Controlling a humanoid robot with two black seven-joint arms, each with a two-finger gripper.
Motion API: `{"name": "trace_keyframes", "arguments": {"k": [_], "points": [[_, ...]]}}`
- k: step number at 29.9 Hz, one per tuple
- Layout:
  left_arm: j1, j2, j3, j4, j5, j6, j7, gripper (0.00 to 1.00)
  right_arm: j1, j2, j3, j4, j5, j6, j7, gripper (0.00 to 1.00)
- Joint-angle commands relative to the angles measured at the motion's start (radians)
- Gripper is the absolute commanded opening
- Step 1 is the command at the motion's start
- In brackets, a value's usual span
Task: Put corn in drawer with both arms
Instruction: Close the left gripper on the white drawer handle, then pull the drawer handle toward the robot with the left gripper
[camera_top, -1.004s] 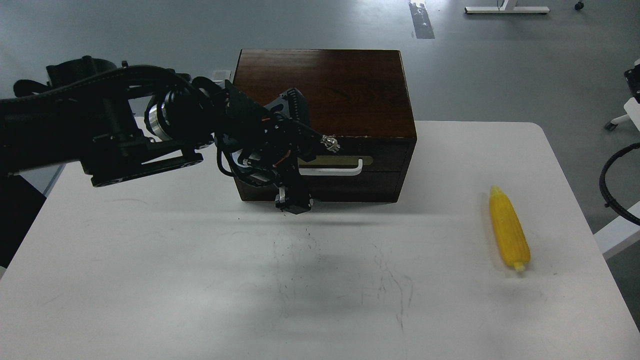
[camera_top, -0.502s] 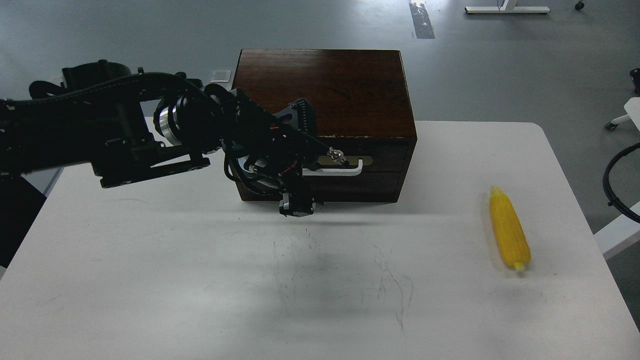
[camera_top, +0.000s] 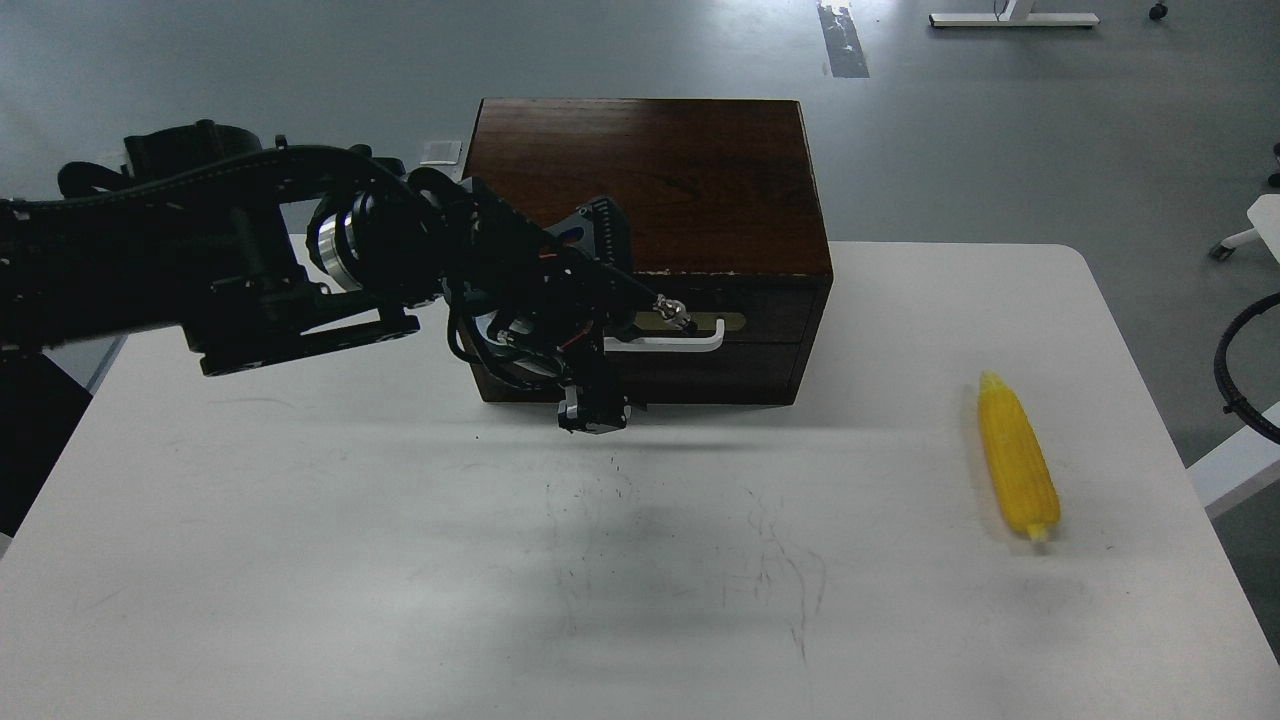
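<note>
Since the earlier frame, the left end effector (camera_top: 640, 350) is unmoved at the drawer (camera_top: 700, 335) handle; its grip cannot be told.

Grey floor (camera_top: 300, 60), white table (camera_top: 400, 600)

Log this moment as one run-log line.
left gripper: at drawer handle, grip unclear | drawer: closed | corn: on table, right side, untouched | right gripper: out of view

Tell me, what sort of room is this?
Probably a lab or workshop, not a home. A bare white table stands on a plain grey floor, holding only a wooden cabinet and a toy corn, with a white desk base behind.
</note>
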Motion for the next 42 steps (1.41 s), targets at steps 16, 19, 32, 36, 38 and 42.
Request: {"name": "trace_keyframes", "arguments": {"k": [16, 19, 32, 36, 38, 42], "points": [[0.01, 0.0, 0.015, 0.001, 0.116, 0.025, 0.0, 0.73, 0.0, 0.001, -0.006, 0.001, 0.0, 0.0, 0.0, 1.0], [0.01, 0.0, 0.016, -0.003, 0.116, 0.025, 0.0, 0.73, 0.0, 0.001, -0.006, 0.001, 0.0, 0.0, 0.0, 1.0], [0.006, -0.011, 0.044, -0.005, 0.116, 0.027, -0.012, 0.55, 0.01, -0.005, 0.0, -0.029, 0.0, 0.0, 0.0, 1.0], [0.007, -0.012, 0.045, -0.007, 0.116, 0.027, -0.016, 0.55, 0.01, -0.006, 0.0, -0.029, 0.0, 0.0, 0.0, 1.0], [0.007, -0.012, 0.045, -0.007, 0.116, 0.029, -0.017, 0.55, 0.012, -0.006, 0.0, -0.029, 0.0, 0.0, 0.0, 1.0], [0.003, -0.005, 0.045, -0.02, 0.116, 0.029, -0.02, 0.55, 0.01, -0.006, 0.0, -0.029, 0.0, 0.0, 0.0, 1.0]]}}
